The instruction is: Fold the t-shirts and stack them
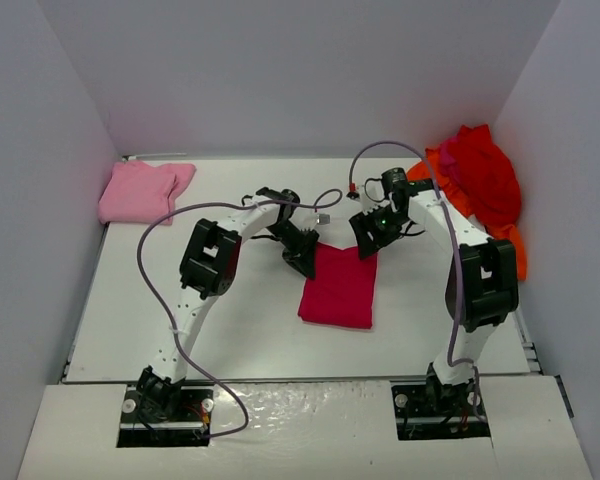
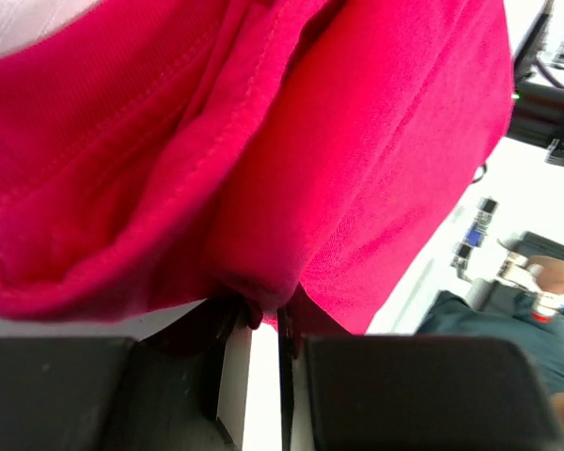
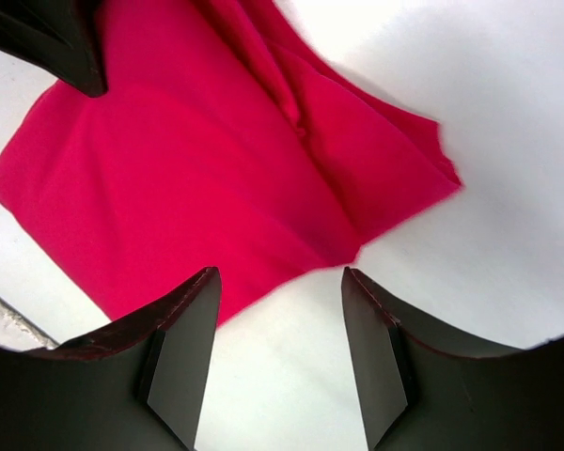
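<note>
The crimson-magenta t-shirt lies folded into a narrow oblong in the middle of the table, its long side running from the far edge toward the near edge. Both arms reach over its far end.

The left gripper sits at the far left corner of this shirt. In the left wrist view its fingers stand almost together, with a bunched fold of the crimson-magenta cloth pinched in the slim gap between them, so the tool is clamped on the shirt. A stitched hem runs across the cloth above the grip.

The right gripper hangs at the far right corner of the same shirt. Its fingers are apart with nothing held between them. The shirt's edge slants across the gap between the fingertips, with bare table below it. A crease runs down the cloth there, and a dark part of the other arm shows at the top left of that view.

The light pink t-shirt lies folded in the far left corner of the table, well apart from both arms. In the far right corner the red t-shirt is heaped loosely on top of the orange t-shirt, both unfolded and crumpled against the side wall.
</note>
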Controlling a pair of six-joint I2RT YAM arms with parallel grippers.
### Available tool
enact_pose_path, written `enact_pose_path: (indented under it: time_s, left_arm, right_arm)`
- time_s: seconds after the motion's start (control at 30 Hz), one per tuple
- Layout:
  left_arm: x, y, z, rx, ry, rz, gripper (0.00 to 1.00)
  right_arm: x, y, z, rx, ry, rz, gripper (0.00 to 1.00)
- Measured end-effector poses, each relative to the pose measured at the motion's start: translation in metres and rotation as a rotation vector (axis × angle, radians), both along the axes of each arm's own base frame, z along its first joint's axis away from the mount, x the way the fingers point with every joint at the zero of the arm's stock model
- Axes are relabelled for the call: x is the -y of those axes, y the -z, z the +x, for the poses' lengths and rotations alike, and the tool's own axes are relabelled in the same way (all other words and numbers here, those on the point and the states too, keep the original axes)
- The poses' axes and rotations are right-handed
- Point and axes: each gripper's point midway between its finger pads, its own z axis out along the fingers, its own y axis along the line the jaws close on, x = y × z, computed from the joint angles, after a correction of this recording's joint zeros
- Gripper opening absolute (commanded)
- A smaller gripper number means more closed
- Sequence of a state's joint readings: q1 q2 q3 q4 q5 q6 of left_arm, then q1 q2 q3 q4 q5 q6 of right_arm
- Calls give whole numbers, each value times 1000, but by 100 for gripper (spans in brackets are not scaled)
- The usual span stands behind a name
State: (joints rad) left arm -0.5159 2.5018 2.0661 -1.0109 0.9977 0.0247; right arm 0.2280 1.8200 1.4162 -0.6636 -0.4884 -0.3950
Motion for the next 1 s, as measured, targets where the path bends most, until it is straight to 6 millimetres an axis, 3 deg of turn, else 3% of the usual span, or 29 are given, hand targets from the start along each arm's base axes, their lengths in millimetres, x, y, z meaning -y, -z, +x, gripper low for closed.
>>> enact_pose_path:
  time_s: [0.07,0.17,0.3,0.37,0.43,0.5,0.6,0.67,0.77,0.87,1.0]
  left_arm:
    - [-4,-1,3,39,-3,28,0]
    - [-25,-2,15,156,-11,116,0]
    - [-83,-6,63,367,-61,284,0]
    - [-128,-13,98,452,-117,377,0]
    - [-183,-24,138,544,-193,470,0]
    - [-236,-39,170,626,-272,552,0]
    - [-310,-64,199,726,-350,684,0]
    - [-346,-79,210,781,-372,766,0]
    - [-372,-99,226,877,-340,875,0]
    - [-370,-109,250,966,-299,917,0]
    - [-355,-104,270,1035,-223,937,0]
  right_arm:
    - [9,-18,4,63,17,-17,53]
    - [27,-67,11,223,63,-20,53]
    - [56,-134,15,457,144,-10,54]
    - [61,-151,13,523,160,-3,54]
    - [60,-153,10,539,158,7,54]
    - [58,-142,9,510,151,11,53]
    - [54,-121,9,448,142,17,53]
    - [52,-111,9,416,139,21,53]
    - [50,-107,8,401,137,31,53]
    - [49,-108,9,406,134,38,53]
    - [48,-104,10,408,133,40,53]
